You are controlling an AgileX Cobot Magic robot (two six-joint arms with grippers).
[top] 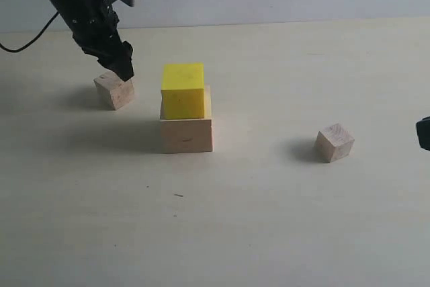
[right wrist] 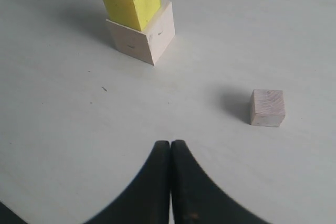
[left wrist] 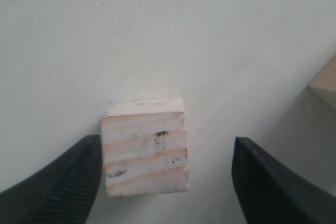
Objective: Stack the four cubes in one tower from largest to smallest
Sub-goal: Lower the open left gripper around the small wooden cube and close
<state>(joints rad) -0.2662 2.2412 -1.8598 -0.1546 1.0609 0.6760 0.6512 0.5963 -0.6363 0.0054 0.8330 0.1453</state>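
The pale counter (top: 269, 220) fills the exterior view. Just left of centre stands the large pale wooden cube (top: 186, 135) with the yellow cube (top: 182, 90) on top, set toward the base's front left, not centred. To the upper left lies a small wooden cube (top: 114, 91), browner in tone and probably next in order. A paler small cube (top: 334, 142) sits well apart at the right.

The likeliest trouble is an uneven grasp. In the left wrist view the small cube (left wrist: 145, 148) lies close to one finger (left wrist: 79, 171) and well clear of the other (left wrist: 262, 177). If the jaws close like this, the far finger may drag or twist the cube before both pads seat. A skewed grip would then set it down crooked on the off-centre yellow cube, and a nudge there could shift that cube or tip the tower.

The left jaws are spread wide astride the small cube, just above the counter and holding nothing. Whether the near finger touches the cube cannot be told. The right jaws are pressed together and empty, at the right edge of the exterior view.
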